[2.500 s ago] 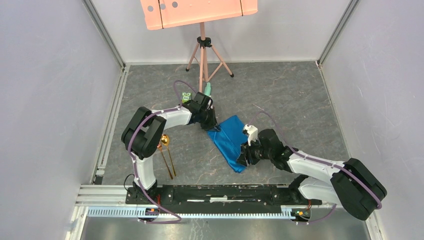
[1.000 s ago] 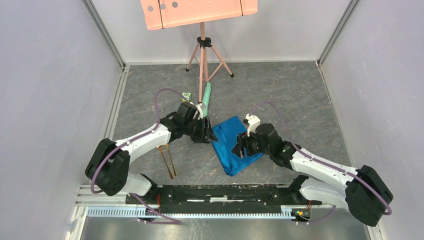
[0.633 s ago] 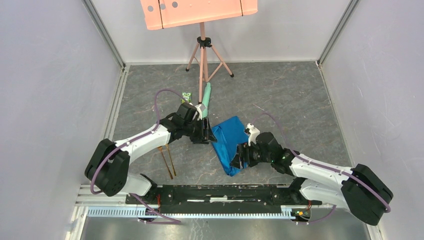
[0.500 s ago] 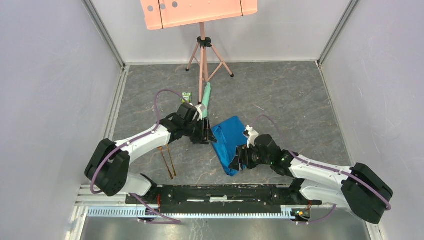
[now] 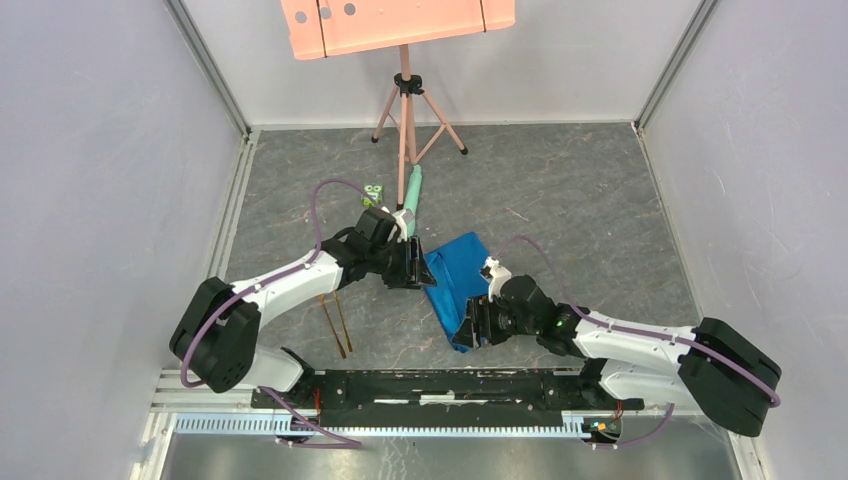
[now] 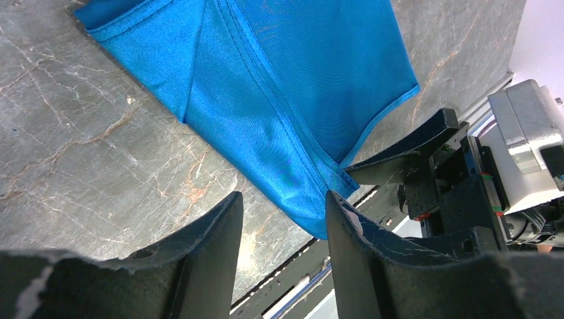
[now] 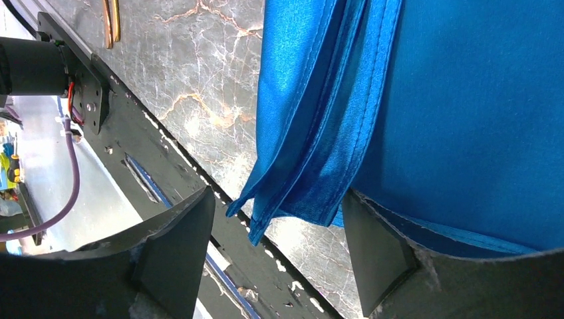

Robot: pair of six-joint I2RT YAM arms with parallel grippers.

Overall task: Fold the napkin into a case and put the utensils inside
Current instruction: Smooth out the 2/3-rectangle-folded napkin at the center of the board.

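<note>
Top external view: the napkin (image 5: 458,283) lies folded on the table (image 5: 580,200) as a long, narrow strip. It runs diagonally from far left to near right, between the two arms. The left gripper (image 5: 418,268) sits at the strip's far left edge. The right gripper (image 5: 470,328) sits over its near end. The utensils (image 5: 335,318) lie side by side on the table, left of the napkin and well apart from it, with their far ends hidden by the left arm. A tube (image 5: 412,188) and a toy (image 5: 373,192), both green, lie beyond the left gripper, near the tripod (image 5: 405,100). Jaw state cannot be read from this view.

Left wrist view: the left gripper (image 6: 282,199) has its jaws apart. Bare table and the napkin's (image 6: 286,86) near tip show in the gap, and nothing is clamped. Stitched hems and overlapping layers, not resolved from above, are plain here. One finger (image 6: 412,143) of the right gripper appears just beside the napkin's near corner.

Right wrist view: the right gripper (image 7: 278,196) has its jaws wide apart. The layered near corner of the napkin (image 7: 452,100) lies in the gap, unclamped. The cloth reaches the right-hand finger (image 7: 379,259); whether that finger is on or under a layer cannot be told. The utensils (image 7: 112,20) show at top left, and the black rail (image 7: 120,133) runs along the table's near edge.
</note>
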